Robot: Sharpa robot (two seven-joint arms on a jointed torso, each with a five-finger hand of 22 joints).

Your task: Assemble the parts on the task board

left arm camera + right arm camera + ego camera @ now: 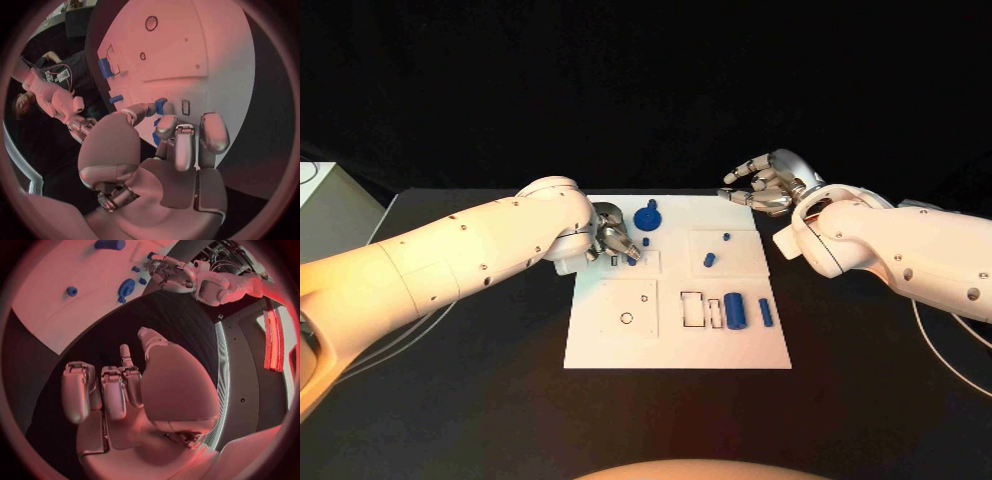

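The white task board (678,345) lies mid-table. My left hand (615,243) hovers over its far left part and pinches a small blue part (646,241) between thumb and finger, above a rectangular slot; the left wrist view shows that part (160,106) at the fingertips (167,126). A blue round knob (648,215) stands just beyond. Two small blue pieces (728,238) (710,260) sit on the far right panel. Blue cylinders (737,308) (764,312) lie at the near right. My right hand (764,185) floats off the board's far right corner, fingers loosely bent, holding nothing.
A white box (332,205) stands at the table's left edge. Bare black table (877,380) surrounds the board. The near left panel (629,308) has a small round hole. The right wrist view shows the knob (127,287) and my left hand (165,267) beyond it.
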